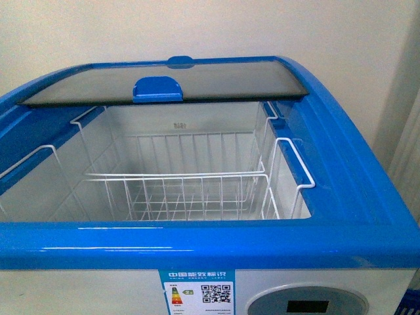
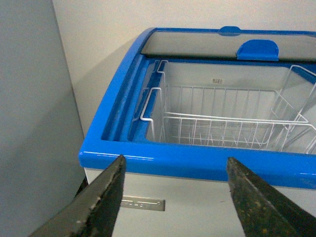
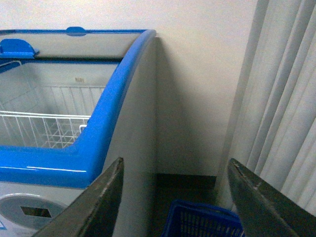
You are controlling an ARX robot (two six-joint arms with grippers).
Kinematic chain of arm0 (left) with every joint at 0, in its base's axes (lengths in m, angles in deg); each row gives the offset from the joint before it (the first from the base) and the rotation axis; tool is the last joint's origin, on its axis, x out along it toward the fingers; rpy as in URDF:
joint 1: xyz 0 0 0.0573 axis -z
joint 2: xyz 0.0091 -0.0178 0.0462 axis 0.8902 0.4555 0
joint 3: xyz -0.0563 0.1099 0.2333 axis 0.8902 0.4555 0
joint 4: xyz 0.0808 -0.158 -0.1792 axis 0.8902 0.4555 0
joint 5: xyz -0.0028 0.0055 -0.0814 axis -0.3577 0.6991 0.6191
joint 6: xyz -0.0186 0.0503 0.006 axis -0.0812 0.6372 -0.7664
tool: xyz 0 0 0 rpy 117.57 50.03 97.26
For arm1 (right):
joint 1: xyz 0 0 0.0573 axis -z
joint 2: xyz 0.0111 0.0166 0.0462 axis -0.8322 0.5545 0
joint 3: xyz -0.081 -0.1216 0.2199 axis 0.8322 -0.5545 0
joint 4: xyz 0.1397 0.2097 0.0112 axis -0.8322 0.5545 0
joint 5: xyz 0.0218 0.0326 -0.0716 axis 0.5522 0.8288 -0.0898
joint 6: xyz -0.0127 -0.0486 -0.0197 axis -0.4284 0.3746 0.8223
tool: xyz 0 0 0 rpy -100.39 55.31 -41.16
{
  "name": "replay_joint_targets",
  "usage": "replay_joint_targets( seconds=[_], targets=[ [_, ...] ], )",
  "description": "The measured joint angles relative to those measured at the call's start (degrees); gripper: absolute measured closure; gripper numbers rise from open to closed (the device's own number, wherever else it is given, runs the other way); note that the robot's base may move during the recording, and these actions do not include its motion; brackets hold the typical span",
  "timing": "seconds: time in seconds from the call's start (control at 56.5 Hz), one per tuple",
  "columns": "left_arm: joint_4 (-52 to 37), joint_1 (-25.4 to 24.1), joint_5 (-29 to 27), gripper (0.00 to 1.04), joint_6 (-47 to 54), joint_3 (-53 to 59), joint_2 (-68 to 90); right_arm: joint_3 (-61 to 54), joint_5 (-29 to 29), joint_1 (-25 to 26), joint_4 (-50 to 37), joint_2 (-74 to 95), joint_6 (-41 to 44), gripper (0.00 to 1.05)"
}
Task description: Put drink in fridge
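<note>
Although the white chest fridge with its glossy blue rim (image 1: pixel 197 239) stood ready in the front view, no drink showed anywhere there. Its dark sliding glass lid (image 1: pixel 164 82) with the blue handle (image 1: pixel 157 88) was pushed to the back, and the white wire basket (image 1: pixel 190 190) inside hung bare. Neither arm appeared in this view.

In the left wrist view, the left gripper (image 2: pixel 173 197) hovered low in front of the fridge's near blue rim, its dark fingers (image 2: pixel 98 207) spread wide with nothing between them. The basket lay beyond and above the rim line.

In the right wrist view, the right gripper (image 3: pixel 173 202) was likewise wide open and empty, off the fridge's right side, above a blue slatted plastic crate (image 3: pixel 202 222) on the floor beside pale vertical blinds (image 3: pixel 281 98).

The drink was probably still to be fetched; whether the crate held it could not be told. A good approach would grasp the drink upright, lift it well clear of the rim, and lower it straight into the basket.
</note>
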Motion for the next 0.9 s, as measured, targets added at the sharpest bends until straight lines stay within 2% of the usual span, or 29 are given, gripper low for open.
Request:
replay_joint_targets(
  seconds=[0.142,0.177,0.903],
  targets=[
    [0.0,0.0,0.0,0.08,0.0,0.0,0.0,0.0,0.0,0.0,0.0,0.0,0.0,0.11],
    [0.0,0.0,0.0,0.07,0.0,0.0,0.0,0.0,0.0,0.0,0.0,0.0,0.0,0.07],
    [0.0,0.0,0.0,0.08,0.0,0.0,0.0,0.0,0.0,0.0,0.0,0.0,0.0,0.08]
  ],
)
